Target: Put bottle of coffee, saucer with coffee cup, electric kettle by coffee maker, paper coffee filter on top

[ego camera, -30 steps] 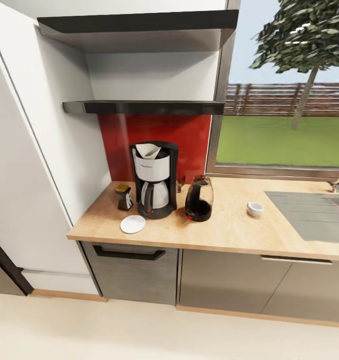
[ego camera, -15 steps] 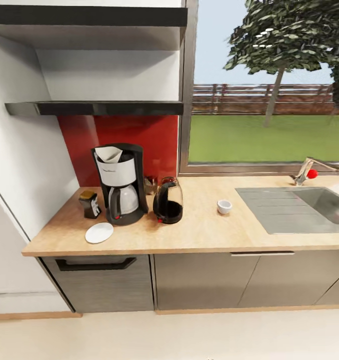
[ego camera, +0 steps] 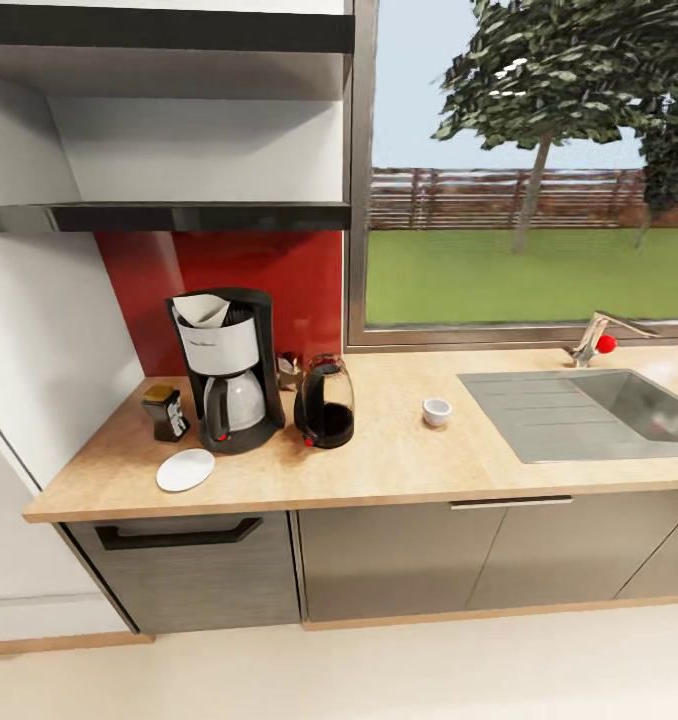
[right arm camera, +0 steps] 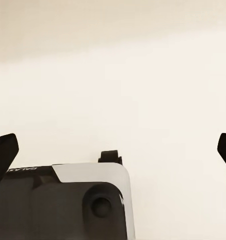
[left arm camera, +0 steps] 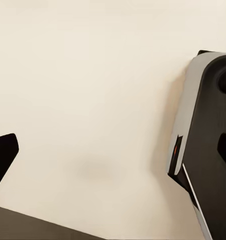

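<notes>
Since the earlier frames the head camera has swung right, so the whole counter scene sits further left and more of the steel sink [ego camera: 619,405] shows. Left to right on the wooden countertop [ego camera: 399,470]: a small dark coffee bottle with a gold lid [ego camera: 165,412], a white round saucer [ego camera: 186,469], the black-and-silver coffee maker [ego camera: 224,372] topped by a white paper filter [ego camera: 201,309], a dark glass electric kettle [ego camera: 324,402] just beside it, and a small white coffee cup [ego camera: 436,411] standing apart. Both grippers point at cream floor; the right gripper [right arm camera: 113,150] has its fingertips spread wide, while I cannot tell for the left gripper [left arm camera: 3,155].

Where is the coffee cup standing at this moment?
In the head view the coffee cup stands alone on the countertop, between the electric kettle and the sink, apart from the saucer.
</notes>
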Robot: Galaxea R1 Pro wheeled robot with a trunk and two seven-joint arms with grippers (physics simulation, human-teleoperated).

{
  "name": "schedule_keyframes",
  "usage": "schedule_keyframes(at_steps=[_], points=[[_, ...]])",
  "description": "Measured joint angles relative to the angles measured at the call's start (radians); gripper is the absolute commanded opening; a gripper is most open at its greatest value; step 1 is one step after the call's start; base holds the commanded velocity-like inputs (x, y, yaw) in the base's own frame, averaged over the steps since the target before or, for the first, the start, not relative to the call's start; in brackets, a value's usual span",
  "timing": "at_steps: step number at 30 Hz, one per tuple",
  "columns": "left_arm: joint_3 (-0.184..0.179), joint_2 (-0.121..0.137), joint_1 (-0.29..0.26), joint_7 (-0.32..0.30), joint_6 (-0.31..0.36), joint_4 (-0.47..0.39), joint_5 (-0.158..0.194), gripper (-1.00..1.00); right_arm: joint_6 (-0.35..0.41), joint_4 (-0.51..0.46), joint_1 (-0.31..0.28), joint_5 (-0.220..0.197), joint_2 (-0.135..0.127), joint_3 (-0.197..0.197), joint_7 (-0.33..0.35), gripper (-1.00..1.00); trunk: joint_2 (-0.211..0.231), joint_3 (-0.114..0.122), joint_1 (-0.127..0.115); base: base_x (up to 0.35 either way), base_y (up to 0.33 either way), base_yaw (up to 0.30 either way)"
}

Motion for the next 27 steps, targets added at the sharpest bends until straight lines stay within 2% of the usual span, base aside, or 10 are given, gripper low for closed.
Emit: schedule_keyframes(at_steps=[3,11,18,27], points=[[0.0,0.0,-0.002,-0.002,-0.028,-0.001,0.0,1.0,0.0,0.001,0.0,0.0,0.001,0.001,0.0,1.0,0.0,0.0,0.0,0.0,0.0,-0.001],[0.001,0.005,-0.005,-0.005,-0.038,-0.002,0.002,1.0,0.0,-0.014,0.0,-0.002,0.001,-0.002,0.001,1.0,0.0,0.0,0.0,0.0,0.0,0.0],[0.001,0.009,-0.035,-0.004,-0.025,0.013,0.001,1.0,0.0,-0.196,0.0,-0.003,0.003,-0.003,0.003,1.0,0.0,0.0,0.0,0.0,0.0,0.0],[-0.001,0.013,-0.04,-0.003,-0.021,0.015,-0.002,1.0,-0.006,-0.437,0.0,-0.006,0.016,0.0,0.0,1.0,0.0,0.0,0.0,0.0,0.0,0.0]])
